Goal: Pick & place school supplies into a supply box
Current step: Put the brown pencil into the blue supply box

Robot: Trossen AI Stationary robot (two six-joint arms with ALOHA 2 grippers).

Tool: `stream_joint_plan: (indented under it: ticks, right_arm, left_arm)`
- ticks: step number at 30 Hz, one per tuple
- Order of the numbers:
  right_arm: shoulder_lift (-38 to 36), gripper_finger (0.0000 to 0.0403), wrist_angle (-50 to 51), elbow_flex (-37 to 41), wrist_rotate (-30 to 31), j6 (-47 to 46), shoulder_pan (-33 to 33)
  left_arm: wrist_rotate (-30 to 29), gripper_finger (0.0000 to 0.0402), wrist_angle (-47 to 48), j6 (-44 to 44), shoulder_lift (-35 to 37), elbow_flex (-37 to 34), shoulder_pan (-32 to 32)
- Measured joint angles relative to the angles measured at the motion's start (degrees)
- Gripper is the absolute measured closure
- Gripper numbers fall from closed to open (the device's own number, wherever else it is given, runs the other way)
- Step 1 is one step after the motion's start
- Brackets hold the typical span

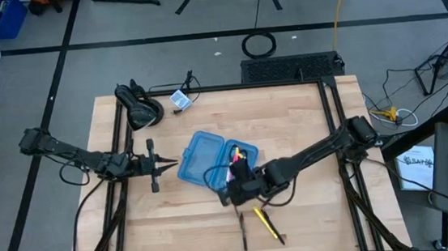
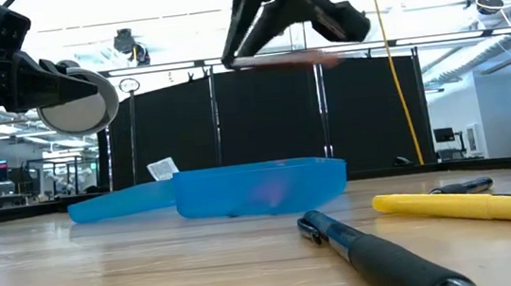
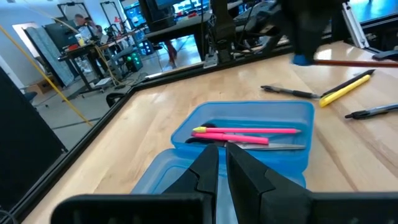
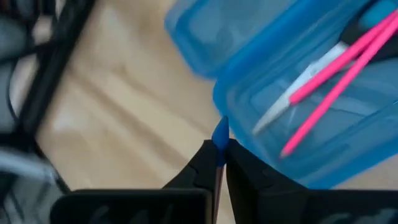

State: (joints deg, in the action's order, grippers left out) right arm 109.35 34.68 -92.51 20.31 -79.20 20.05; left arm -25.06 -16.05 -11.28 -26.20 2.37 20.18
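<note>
Blue-tipped pen pinched in right gripper — beside supply box — left gripper closed, empty.

Left arm reaches in from table's left edge, laid low, wrist level; left gripper fingers drawn together, empty. Right arm stretches diagonally from right rear corner toward table middle, elbow bent, wrist raised; right gripper pinched on thin blue-tipped pencil.

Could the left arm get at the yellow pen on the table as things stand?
Probably not easily: the yellow pen lies beyond the open supply box and the right pincer, both between it and the left pincer.
</note>
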Motion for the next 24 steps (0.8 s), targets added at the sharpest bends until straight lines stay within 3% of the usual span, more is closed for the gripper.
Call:
stream_joint_plan:
  ticks: [6, 17, 24]
  right_arm:
    - [0.0, 0.0388, -0.3, 0.0, 1.3, -6.0, -3.8]
    - [-0.1, 0.0393, -1.4, 0.7, 17.1, -9.9, -10.5]
    - [-0.1, 0.0393, -3.6, 6.2, 16.1, -16.0, -12.7]
  left_arm:
    - [0.1, 0.0364, -0.4, 1.2, 0.0, 0.0, 0.0]
    - [0.3, 0.0364, -0.5, 3.6, 0.0, 0.0, 0.0]
    - [0.3, 0.0364, -0.4, 4.1, 0.0, 0.0, 0.0]
